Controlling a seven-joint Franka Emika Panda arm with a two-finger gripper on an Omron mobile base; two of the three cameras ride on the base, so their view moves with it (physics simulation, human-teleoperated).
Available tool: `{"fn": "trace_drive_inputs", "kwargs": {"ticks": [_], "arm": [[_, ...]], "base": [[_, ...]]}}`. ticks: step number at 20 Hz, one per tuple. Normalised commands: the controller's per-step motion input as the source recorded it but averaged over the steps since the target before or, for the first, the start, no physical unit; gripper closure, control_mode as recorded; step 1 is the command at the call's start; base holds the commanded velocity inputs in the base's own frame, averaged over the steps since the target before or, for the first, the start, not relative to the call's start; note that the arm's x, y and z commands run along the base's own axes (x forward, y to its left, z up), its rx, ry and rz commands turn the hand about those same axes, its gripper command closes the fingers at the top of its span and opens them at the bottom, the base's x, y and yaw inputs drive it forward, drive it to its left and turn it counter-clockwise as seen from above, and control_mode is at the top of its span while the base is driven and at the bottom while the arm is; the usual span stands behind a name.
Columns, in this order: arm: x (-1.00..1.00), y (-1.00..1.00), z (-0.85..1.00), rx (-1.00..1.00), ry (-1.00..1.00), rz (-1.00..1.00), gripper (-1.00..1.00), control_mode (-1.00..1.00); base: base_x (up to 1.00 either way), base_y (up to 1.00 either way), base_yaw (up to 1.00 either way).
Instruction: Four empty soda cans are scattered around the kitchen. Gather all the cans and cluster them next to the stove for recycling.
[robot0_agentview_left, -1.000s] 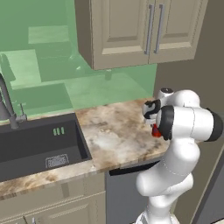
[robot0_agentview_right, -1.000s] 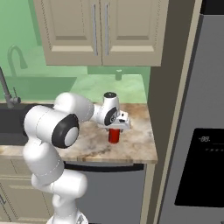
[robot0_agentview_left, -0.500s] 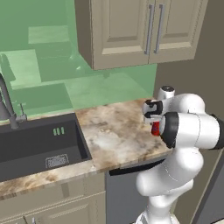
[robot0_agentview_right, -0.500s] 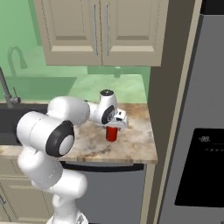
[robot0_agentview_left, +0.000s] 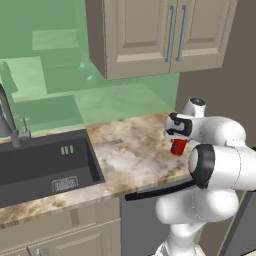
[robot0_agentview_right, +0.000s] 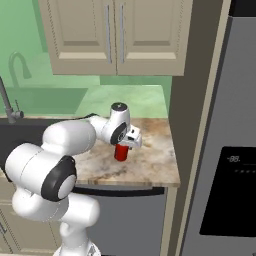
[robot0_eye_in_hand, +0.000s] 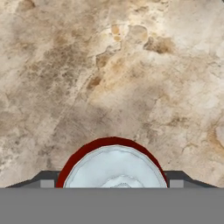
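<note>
One red soda can (robot0_agentview_right: 120, 152) is held in my gripper, a little tilted, just above the marble counter (robot0_agentview_right: 150, 160), near its right end. In the left base view the soda can (robot0_agentview_left: 178, 147) shows just under the white hand. My gripper (robot0_agentview_right: 123, 145) points down over it. The hand view looks straight down on the can's silver top (robot0_eye_in_hand: 114, 168), with one dark fingertip (robot0_eye_in_hand: 47, 179) at each side of the red rim. The jaws are closed on the can, gripping its sides. The stove is out of view.
A dark sink (robot0_agentview_left: 42, 165) with a tall faucet (robot0_agentview_left: 7, 117) lies left of the can. Beige cabinets (robot0_agentview_left: 160, 35) hang above the green backsplash. A tall panel and a steel fridge (robot0_agentview_right: 225, 150) close off the counter's right end.
The arm's elbow has sunk and the hand has moved a little left in the right base view. The can has moved with the hand.
</note>
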Motion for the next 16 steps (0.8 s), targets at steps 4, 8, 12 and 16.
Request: {"fn": "trace_drive_inputs", "kwargs": {"ticks": [4, 8, 12, 16], "arm": [[-0.20, 0.35, 0.04, 0.04, -0.04, -0.03, 1.00, -1.00], [0.00, 0.43, 0.00, 0.00, -0.02, -0.08, 1.00, -1.00], [0.00, 0.12, -0.01, 0.00, 0.00, -0.06, 1.00, -1.00], [-0.02, 0.32, -0.05, 0.00, -0.01, -0.13, 1.00, -1.00]], "base": [[0.00, 0.00, 0.00], [0.00, 0.00, 0.00], [0.00, 0.00, 0.00], [0.00, 0.00, 0.00]]}}
